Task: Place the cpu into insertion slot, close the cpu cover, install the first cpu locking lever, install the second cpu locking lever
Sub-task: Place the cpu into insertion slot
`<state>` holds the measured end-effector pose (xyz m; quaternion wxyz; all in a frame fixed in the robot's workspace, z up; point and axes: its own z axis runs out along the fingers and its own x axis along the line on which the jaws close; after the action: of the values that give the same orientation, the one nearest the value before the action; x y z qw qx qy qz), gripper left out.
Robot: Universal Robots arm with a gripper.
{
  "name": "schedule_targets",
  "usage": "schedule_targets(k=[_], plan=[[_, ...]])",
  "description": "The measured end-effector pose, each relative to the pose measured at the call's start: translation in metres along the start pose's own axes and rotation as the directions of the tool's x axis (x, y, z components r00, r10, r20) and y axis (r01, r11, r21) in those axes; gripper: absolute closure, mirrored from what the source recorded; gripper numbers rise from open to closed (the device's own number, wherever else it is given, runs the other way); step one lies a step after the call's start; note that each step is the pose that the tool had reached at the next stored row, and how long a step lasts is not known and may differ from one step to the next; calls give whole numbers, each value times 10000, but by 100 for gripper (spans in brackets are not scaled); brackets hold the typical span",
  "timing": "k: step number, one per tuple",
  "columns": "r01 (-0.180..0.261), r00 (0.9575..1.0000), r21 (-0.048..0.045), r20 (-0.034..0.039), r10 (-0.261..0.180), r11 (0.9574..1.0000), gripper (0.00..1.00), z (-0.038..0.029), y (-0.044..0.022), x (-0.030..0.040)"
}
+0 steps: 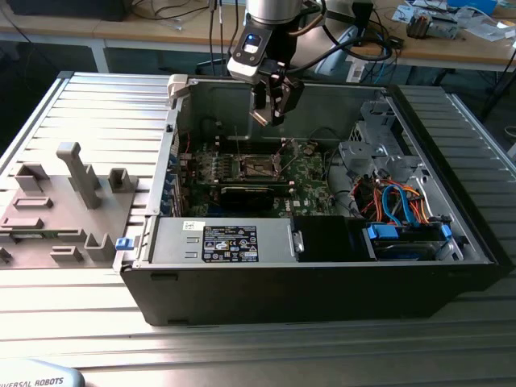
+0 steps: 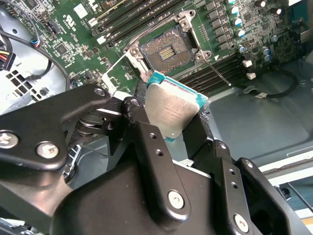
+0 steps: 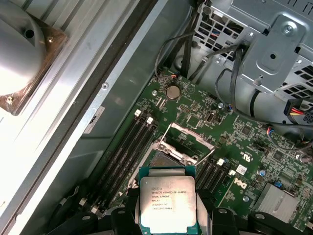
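Note:
My gripper (image 1: pixel 270 109) hangs above the open computer case (image 1: pixel 153 242), over the motherboard. It is shut on the cpu (image 2: pixel 171 110), a thin silvery square plate with a teal edge, held by its two sides between the black fingers (image 2: pixel 146 142). In the first wrist view the cpu (image 3: pixel 167 203) sits in front of the gripper (image 3: pixel 168 218). Beyond it lies the insertion slot (image 2: pixel 166 51), a dark square socket with a metal rim, uncovered and with nothing in it. Its cover frame (image 3: pixel 190 141) stands raised, and a thin locking lever (image 2: pixel 217 71) sticks out beside the slot (image 1: pixel 260 168).
Long black memory slots (image 2: pixel 122 19) run on both sides of the socket. A power supply (image 1: pixel 230 242) fills the case front, with a metal drive cage (image 1: pixel 375 145) and coloured cables (image 1: pixel 395 201) towards the exterior view's right. A grey fixture tray (image 1: pixel 64 201) lies outside the case.

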<state>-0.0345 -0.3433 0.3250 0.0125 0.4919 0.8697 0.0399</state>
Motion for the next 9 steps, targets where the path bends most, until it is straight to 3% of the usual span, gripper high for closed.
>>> schedule_targets(k=[9], plan=[[-58, 10000, -2, 5, 58, 10000, 46, 1, 0, 0]])
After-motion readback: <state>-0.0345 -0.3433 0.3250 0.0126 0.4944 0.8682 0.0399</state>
